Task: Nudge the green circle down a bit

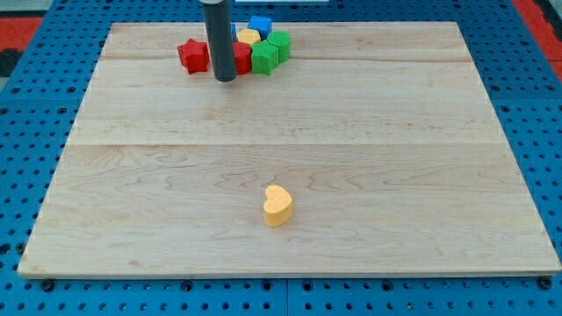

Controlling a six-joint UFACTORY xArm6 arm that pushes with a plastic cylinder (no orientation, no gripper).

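Camera view: two red blocks (193, 55), two green (272, 51), two yellow (277, 205), two blue (260, 24); my tip (226, 79) touches red.

A yellow heart-shaped block (277, 205) lies alone low on the pale wooden board (395, 175); red star-shaped (192, 54), blue (260, 24) and yellow (249, 38) blocks cluster (tightly) at the top.

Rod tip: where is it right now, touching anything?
My tip: no gripper, holds nothing. It sits at the view's bottom edge of the block cluster, between the red star and the green star; contact cannot be told.
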